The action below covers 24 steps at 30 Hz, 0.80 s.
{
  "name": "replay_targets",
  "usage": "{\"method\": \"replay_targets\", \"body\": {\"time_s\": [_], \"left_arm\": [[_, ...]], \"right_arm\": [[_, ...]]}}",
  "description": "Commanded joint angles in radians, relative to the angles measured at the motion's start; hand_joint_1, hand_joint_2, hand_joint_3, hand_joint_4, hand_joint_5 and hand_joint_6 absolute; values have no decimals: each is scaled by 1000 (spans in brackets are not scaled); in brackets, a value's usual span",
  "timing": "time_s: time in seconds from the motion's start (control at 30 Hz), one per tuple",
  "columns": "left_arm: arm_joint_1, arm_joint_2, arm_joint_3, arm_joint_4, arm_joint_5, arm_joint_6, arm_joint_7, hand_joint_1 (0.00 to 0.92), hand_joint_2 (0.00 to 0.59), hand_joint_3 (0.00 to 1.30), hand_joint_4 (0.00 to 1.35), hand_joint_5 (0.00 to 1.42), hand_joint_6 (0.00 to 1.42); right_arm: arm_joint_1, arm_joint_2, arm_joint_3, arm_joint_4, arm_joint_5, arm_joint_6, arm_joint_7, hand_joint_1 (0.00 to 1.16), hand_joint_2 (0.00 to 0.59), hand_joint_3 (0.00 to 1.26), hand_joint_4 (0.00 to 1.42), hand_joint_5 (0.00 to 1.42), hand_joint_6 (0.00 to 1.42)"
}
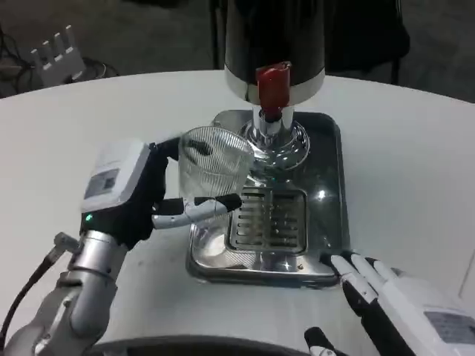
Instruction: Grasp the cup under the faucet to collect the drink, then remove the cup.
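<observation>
A clear ribbed cup (213, 172) is held upright by my left hand (128, 189), whose fingers wrap its left and front sides. The cup sits over the left part of the metal drip tray (326, 222), left of and slightly in front of the faucet. The dispenser's red tap handle (272, 87) and chrome spout (269, 126) stand at the back of the tray. I cannot tell whether the cup holds any drink. My right hand (386, 297) is held open above the table near the tray's front right corner, fingers spread and holding nothing.
The drip tray has a slotted grate (269, 219) in its middle. The black and silver dispenser body (274, 44) rises behind it. A white rack-like object (58, 53) lies on the floor beyond the round white table (415, 156).
</observation>
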Motion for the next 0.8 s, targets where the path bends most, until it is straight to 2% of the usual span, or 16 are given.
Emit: {"method": "replay_targets", "body": {"time_s": [0.03,0.5,0.8], "left_arm": [[-40,-7,-35,28,12,19,29,503,245,994,1066,1271,1424],[-100,-23,-131,82,42,57,31,492,242,994,1055,1194,1413],[-124,-30,-179,104,46,67,-8,442,236,901,942,1011,1174]], "right_arm": [[12,0,-18,-31,18,-14,2,245,468,54,0,0,1],[8,-9,-45,-50,44,-24,27,247,469,63,0,0,13],[15,-5,-57,-46,53,-25,28,247,469,64,0,0,16]]}}
